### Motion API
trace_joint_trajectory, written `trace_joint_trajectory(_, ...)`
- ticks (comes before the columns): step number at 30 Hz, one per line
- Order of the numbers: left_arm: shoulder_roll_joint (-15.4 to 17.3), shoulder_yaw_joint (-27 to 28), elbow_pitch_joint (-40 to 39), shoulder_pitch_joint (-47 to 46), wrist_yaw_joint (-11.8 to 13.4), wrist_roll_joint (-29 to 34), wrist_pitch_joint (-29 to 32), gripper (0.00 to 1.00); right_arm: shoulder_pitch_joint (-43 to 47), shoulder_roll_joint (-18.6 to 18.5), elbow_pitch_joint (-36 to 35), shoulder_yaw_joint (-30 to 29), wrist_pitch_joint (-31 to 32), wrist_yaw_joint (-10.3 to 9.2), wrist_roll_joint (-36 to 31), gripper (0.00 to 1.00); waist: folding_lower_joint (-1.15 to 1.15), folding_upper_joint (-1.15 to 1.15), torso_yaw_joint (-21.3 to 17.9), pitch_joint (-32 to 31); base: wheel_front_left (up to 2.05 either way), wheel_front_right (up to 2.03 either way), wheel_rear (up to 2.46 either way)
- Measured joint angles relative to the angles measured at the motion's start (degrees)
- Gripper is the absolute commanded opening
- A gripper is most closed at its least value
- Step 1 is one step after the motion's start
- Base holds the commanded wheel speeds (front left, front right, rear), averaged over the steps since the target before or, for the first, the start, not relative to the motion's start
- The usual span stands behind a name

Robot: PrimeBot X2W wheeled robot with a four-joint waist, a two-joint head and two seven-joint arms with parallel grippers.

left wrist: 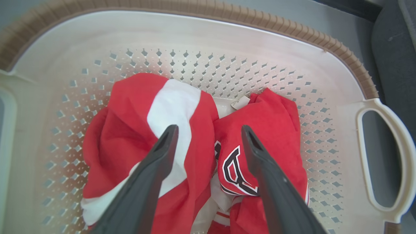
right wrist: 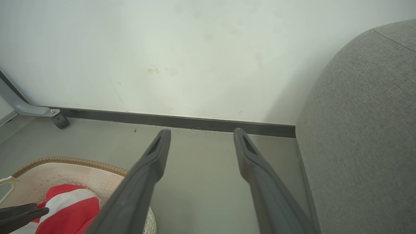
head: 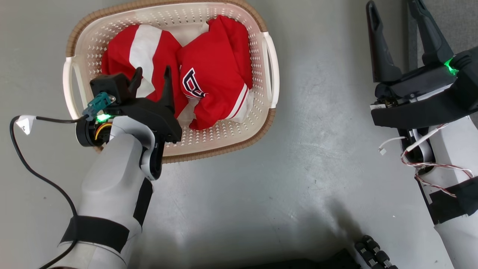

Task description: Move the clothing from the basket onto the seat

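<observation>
Clothing: two red garments with white stripes, bunched side by side inside the basket at the upper left of the head view.
Basket: cream with perforated sides and a brown rim, standing on the grey floor.
Left gripper: fingers spread wide and empty, hanging just above the near left part of the heap.
Key relation: the clothing lies straight ahead of and below the left gripper. In the left wrist view the fingers frame the spot where the two garments meet. The heap's long axis runs left to right across the frame.
Nearer arm: the left, clearly.
Right gripper: spread and empty at the upper right, well apart from the basket, near the grey seat.
Writing: dark block lettering edged in white on the right-hand garment, folded so only part shows, perhaps a D. The small white tag is too small to read.
</observation>
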Motion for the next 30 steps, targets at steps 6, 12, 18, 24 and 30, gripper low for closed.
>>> trace_joint_trajectory(6,0.0,-0.3,1.6,-1.9,0.9,-1.0,0.0,1.0,0.0,0.1,-1.0,-0.3,0.0,0.0,-0.6,1.0,0.0,-0.01,-0.2,1.2,0.0,0.0,0.0)
trace_joint_trajectory(12,0.0,-0.1,3.7,-3.7,2.5,-1.1,0.0,1.0,0.0,0.3,-1.6,-0.7,0.0,0.0,-1.1,1.0,0.0,-0.01,-0.5,2.6,0.0,0.0,0.0)
trace_joint_trajectory(18,0.0,0.1,5.7,-5.1,3.1,-1.3,0.0,1.0,0.1,0.4,-2.1,-1.3,0.0,0.0,-1.1,1.0,0.0,-0.01,-0.9,3.9,0.0,0.0,0.0)
trace_joint_trajectory(24,-0.1,0.2,7.9,-5.8,4.0,-2.5,0.0,1.0,0.2,0.9,-2.3,-1.9,0.0,0.0,-1.1,1.0,-0.01,-0.01,-0.9,4.3,0.0,0.0,0.0)
trace_joint_trajectory(30,-0.1,-0.1,9.3,-6.4,4.0,-2.5,0.1,1.0,0.2,1.2,-2.5,-2.2,0.0,0.08,-1.1,1.0,-0.01,-0.01,-1.0,4.8,0.0,0.0,0.0)
